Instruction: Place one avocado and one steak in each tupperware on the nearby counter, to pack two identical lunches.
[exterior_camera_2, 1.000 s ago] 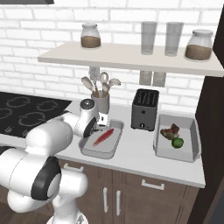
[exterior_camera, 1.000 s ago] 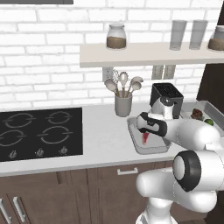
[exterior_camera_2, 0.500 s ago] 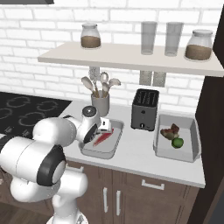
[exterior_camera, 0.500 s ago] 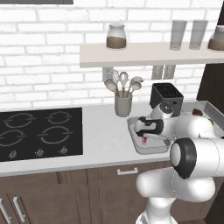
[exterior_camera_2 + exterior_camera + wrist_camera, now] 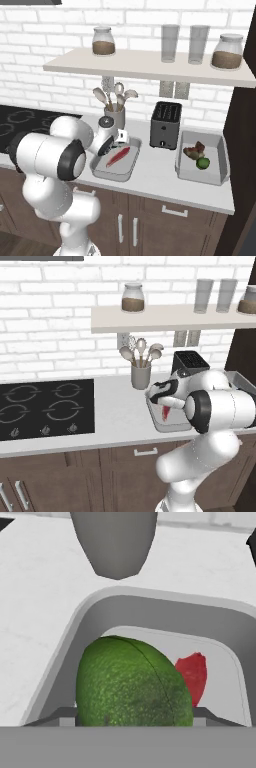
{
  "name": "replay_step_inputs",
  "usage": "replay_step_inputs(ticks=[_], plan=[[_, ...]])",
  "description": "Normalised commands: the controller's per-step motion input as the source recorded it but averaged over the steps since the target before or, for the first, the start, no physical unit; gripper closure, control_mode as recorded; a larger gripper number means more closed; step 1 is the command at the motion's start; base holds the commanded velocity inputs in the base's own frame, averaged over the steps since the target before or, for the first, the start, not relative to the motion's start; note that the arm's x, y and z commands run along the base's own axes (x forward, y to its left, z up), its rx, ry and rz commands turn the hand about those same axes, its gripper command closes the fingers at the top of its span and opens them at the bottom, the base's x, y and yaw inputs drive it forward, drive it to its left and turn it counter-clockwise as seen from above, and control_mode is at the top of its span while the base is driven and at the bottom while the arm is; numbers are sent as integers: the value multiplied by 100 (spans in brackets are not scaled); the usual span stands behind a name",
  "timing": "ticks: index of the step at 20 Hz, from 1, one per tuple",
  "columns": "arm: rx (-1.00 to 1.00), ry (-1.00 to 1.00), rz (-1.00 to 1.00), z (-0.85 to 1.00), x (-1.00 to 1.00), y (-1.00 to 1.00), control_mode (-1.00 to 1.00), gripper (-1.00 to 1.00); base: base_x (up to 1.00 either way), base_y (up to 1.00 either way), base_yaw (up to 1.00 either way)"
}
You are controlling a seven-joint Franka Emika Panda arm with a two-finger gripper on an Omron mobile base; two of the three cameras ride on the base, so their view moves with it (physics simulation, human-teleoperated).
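My gripper (image 5: 134, 716) is shut on a green avocado (image 5: 132, 684), which hides most of both fingers. It hangs just above the far end of a grey tupperware (image 5: 165, 604) that holds a red steak (image 5: 194, 674). From the right base camera, the gripper (image 5: 107, 145) hovers at the left end of this tupperware (image 5: 112, 176), beside the steak (image 5: 118, 156). A second tupperware (image 5: 200, 177) to the right of the toaster holds an avocado (image 5: 202, 163) and a steak (image 5: 194, 150). Both stand on the counter (image 5: 115, 416).
A black toaster (image 5: 165, 125) stands between the two tupperwares. A grey utensil holder (image 5: 141, 376) with spoons sits just behind the left one. The black stove (image 5: 45, 408) lies to the left. A wall shelf (image 5: 150, 70) with jars and glasses hangs above.
The hand has shifted slightly left along the tupperware with the avocado still in its grip. The arm's elbow has swung forward.
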Motion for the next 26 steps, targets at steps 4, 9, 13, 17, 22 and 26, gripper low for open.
replay_step_inputs(ticks=[4, 9, 13, 17, 22, 26], plan=[[0, -2, 4, -39, 9, 0, -100, 100, 0, 0, 0], [-1, -4, 3, -22, 0, 0, -100, -100, 0, 0, 0], [0, -1, 0, 1, 0, -1, -100, -100, 0, 0, 0], [0, 0, 0, 60, 0, 0, -100, -100, 0, 0, 0], [0, 0, 0, 100, -35, 0, -100, -100, 0, 0, 0], [0, -4, 0, 100, -89, 0, -100, -100, 0, 0, 0]])
